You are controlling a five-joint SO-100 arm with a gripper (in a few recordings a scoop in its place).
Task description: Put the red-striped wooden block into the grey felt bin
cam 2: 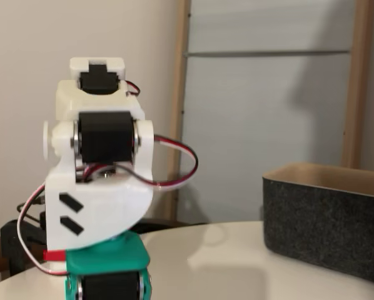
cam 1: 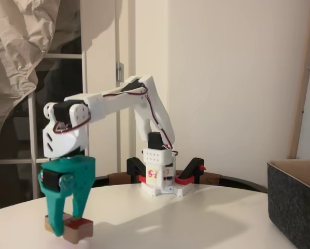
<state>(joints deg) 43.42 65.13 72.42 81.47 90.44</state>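
In a fixed view the red-striped wooden block (cam 1: 81, 227) lies low at the table's front left, light brown with a red mark on top. My teal gripper (cam 1: 66, 223) points down at a slant over it, one finger in front of the block and one behind, shut on it. The block looks to be touching the table or just above it. The grey felt bin (cam 1: 295, 203) stands at the far right edge, well away from the gripper, its tan inside showing at the rim. The other fixed view has the grey felt bin (cam 2: 324, 230) at the right, and the gripper's teal body at the bottom left with its fingers cut off.
The white arm's base (cam 1: 157, 179), with red and black clamps, stands at the back of the round white table (cam 1: 196, 218). Open tabletop lies between the gripper and the bin. A curtain hangs at the left behind the arm.
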